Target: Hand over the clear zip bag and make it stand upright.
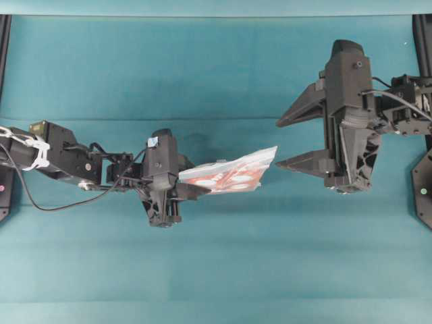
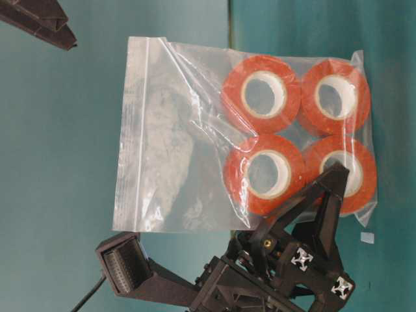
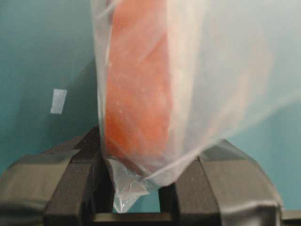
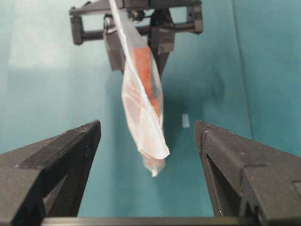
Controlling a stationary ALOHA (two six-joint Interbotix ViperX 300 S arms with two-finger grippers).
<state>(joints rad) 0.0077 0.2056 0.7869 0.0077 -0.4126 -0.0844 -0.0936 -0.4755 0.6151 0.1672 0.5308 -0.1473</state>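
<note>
Judging by how things lie, the handover is done, with the bag now held by the left gripper alone. The clear zip bag is held low at the teal table, its bottom edge at or near the surface, by the left gripper, whose jaws are seen pinching one edge of the bag at the end where the orange-red tape rolls lie. From that grip the bag is stretched out toward the right gripper, its zip-sealed end foremost. The right gripper's jaws are spread wide and empty; in the right wrist view the bag's free end is seen hanging between the two fingers but short of them, touched by neither. In the overhead view the near corner of the bag lies just beside the tip of the lower finger, and whether a gap remains there cannot be told for certain.

Lifting and handing over the bag can thus be counted as done. Left to do, by this reading: the bag must be made to stand upright on the table and released by the left gripper
</note>
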